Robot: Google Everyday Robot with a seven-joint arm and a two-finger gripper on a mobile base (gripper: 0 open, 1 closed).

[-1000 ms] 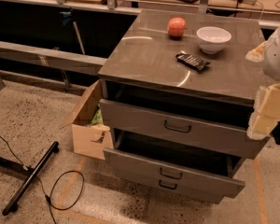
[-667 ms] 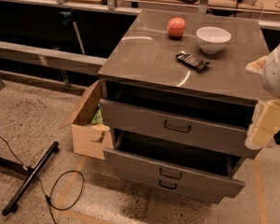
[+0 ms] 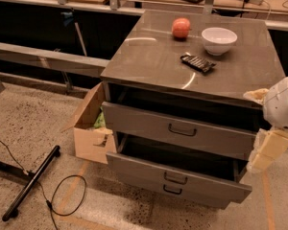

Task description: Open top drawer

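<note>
The top drawer [image 3: 149, 126] is the uppermost grey drawer of the cabinet, with a small black bail handle [image 3: 182, 130] at centre. Its front stands a little out from the cabinet, with a dark gap above it. My gripper [image 3: 265, 151], a cream-coloured part under the white arm housing [image 3: 283, 107], hangs at the cabinet's right front corner. It is beside the right end of the top drawer's front, well right of the handle, and holds nothing that shows.
The middle drawer stands pulled out further. On the cabinet top are a red apple [image 3: 181, 28], a white bowl [image 3: 219, 40] and a dark snack bar [image 3: 197, 63]. An open cardboard box [image 3: 89, 133] sits at the cabinet's left. A black stand and cable [image 3: 31, 183] lie on the floor.
My arm and gripper have moved down along the cabinet's right front corner. The drawers and the things on top have not moved.
</note>
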